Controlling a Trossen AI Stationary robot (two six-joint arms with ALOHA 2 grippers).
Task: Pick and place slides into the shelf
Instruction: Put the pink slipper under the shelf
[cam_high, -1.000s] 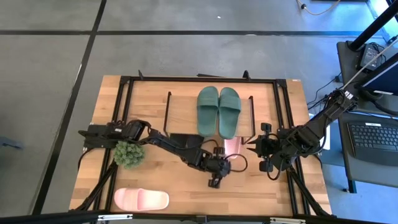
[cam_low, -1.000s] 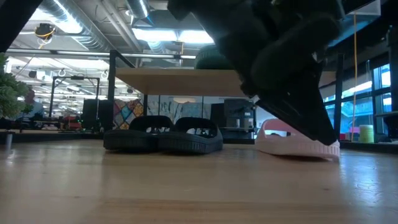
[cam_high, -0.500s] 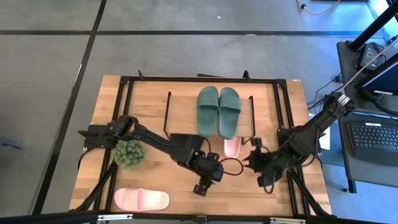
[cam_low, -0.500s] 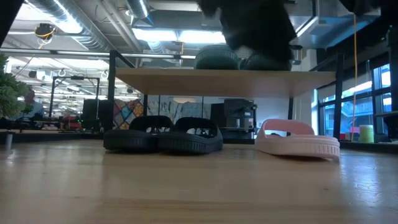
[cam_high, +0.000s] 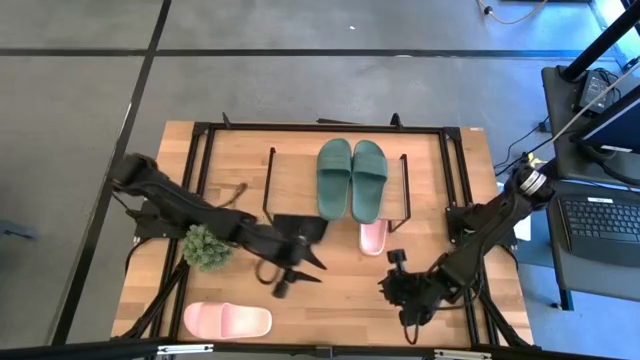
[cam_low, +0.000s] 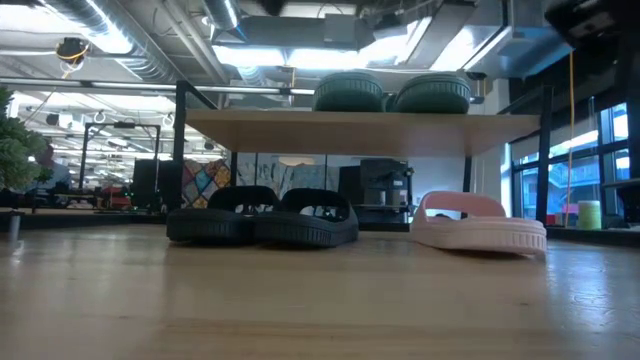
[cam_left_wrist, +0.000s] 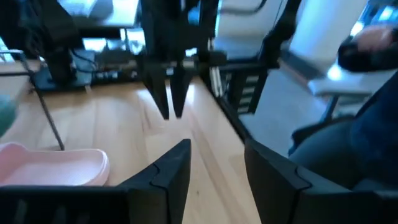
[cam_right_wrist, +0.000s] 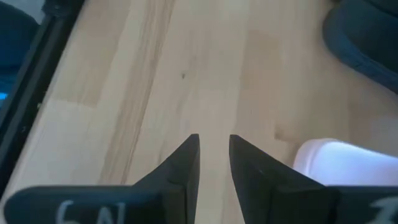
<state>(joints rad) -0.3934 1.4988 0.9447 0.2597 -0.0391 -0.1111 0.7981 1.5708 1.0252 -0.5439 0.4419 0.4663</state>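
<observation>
item: my left pincer (cam_high: 283, 287), over the middle of the desk's near half. its two dark fingers (cam_left_wrist: 171, 171) stand apart with bare wood between them; nothing is carried.

item: my right pincer (cam_high: 393, 283), over the near right part of the desk. fingers (cam_right_wrist: 186, 163) stand a narrow gap apart, nothing between them, the pale wood showing through.

item: low rack with a light wooden top board (cam_low: 350, 122) and thin black wire legs (cam_high: 270, 180), on the desk's far half.
- on top: dark green foam slide pair (cam_high: 352, 178), side by side, soles down. i judge this pair already stored.
- underneath, left part: black foam slide pair (cam_low: 262, 215), touching each other, flat on the desk (cam_high: 450, 200).
- underneath, right part: one light pink foam slide (cam_low: 478, 225), flat, its end sticking out past the board's near edge. room beside it looks kept for its partner.

item: second light pink foam slide (cam_high: 227, 320), lying alone at the desk's near left corner, well apart from the rack. i judge it the one thing left to shelve, which would explain both empty pincers sitting toward the near edge.

item: small green potted plant (cam_high: 207, 246), by the desk's left edge, beside my left arm; no part of the job.
</observation>
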